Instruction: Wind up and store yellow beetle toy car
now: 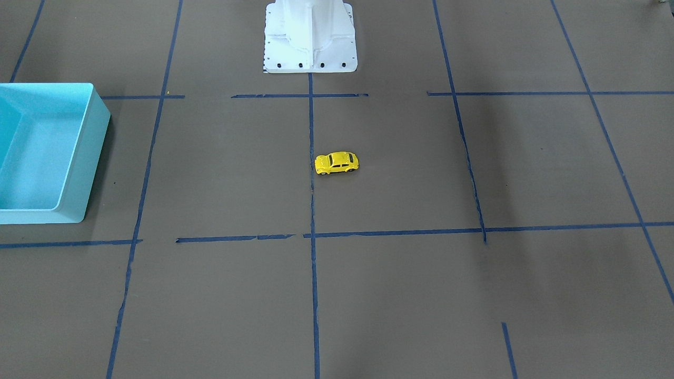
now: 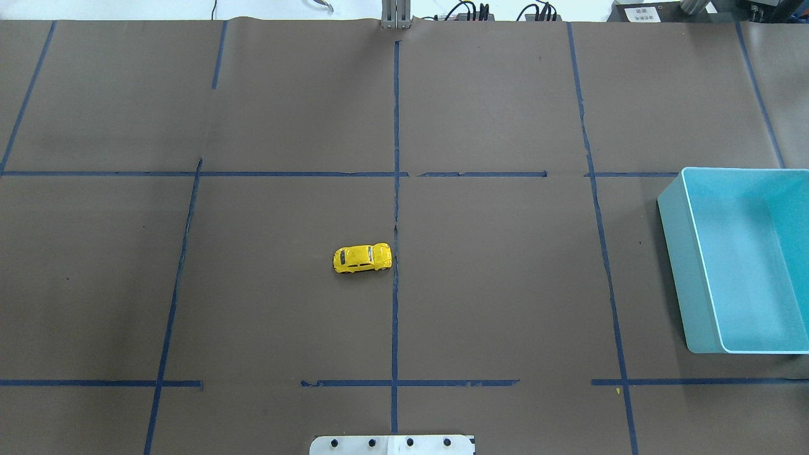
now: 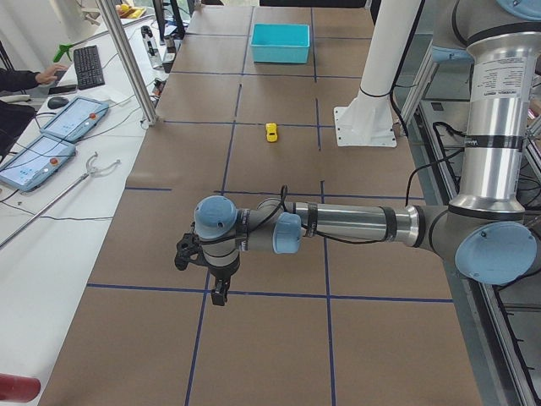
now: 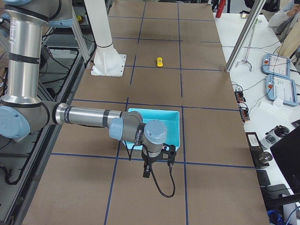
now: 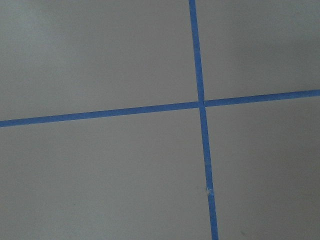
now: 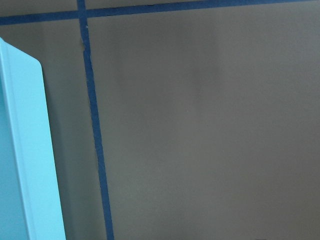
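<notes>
Not started: tiny glossy yellow beetle toy car point(image 2: 362, 258) untouched on brown paper-covered table point(image 2: 505, 284).
Car is well apart from left gripper point(image 3: 218, 294) and right gripper point(image 4: 146, 171); can't tell either's jaw state. Light blue plastic bin point(image 2: 679, 265) beside right gripper. Winding and storing both remain.

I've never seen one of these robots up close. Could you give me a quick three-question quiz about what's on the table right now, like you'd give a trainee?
1. True or false: the yellow toy car already lies inside the light blue bin.
2. The bin stands on the robot's: A) left, B) right, C) directly in front of it.
3. Is the left gripper or the right gripper touching the car?

Key:
1. False. The car sits on the table beside the middle tape line.
2. B.
3. No. Both hang over the table, well away from the car.
</notes>
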